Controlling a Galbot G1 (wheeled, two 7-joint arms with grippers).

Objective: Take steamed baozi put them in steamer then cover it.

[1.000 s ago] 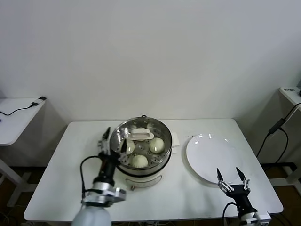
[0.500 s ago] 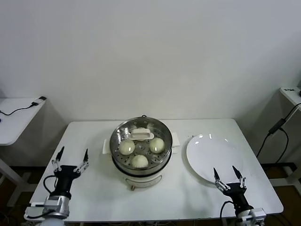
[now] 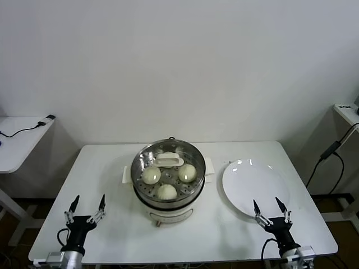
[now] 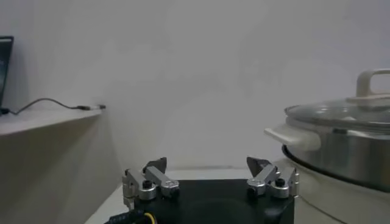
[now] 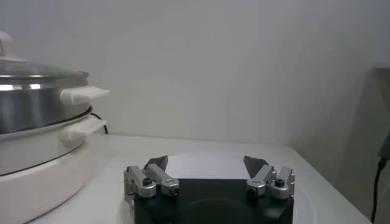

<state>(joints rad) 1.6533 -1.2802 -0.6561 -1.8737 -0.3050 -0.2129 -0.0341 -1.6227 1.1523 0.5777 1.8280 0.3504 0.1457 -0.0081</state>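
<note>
The steamer (image 3: 145, 197) stands mid-table with the glass cover (image 3: 169, 175) lying on it, its cream handle (image 3: 169, 161) at the centre. Four baozi (image 3: 150, 175) (image 3: 187, 172) (image 3: 166, 191) show through the glass. My left gripper (image 3: 87, 203) is open and empty near the table's front left, well clear of the pot. In the left wrist view the left gripper (image 4: 208, 165) faces the wall, with the steamer (image 4: 350, 152) and cover (image 4: 341, 112) off to the right. My right gripper (image 3: 268, 206) is open and empty at the front right. In its own view the right gripper (image 5: 206, 164) has the steamer (image 5: 30, 109) off to one side.
A bare white plate (image 3: 252, 185) lies right of the steamer, its front edge just beyond the right gripper; the plate (image 5: 201, 165) also shows in the right wrist view. Side tables (image 3: 19, 137) with cables stand at both far sides. A white wall backs the table.
My left gripper has drawn back from the steamer's left rim to the table's front left corner and sunk lower. The right gripper has shifted slightly. The cover and baozi have not moved.
</note>
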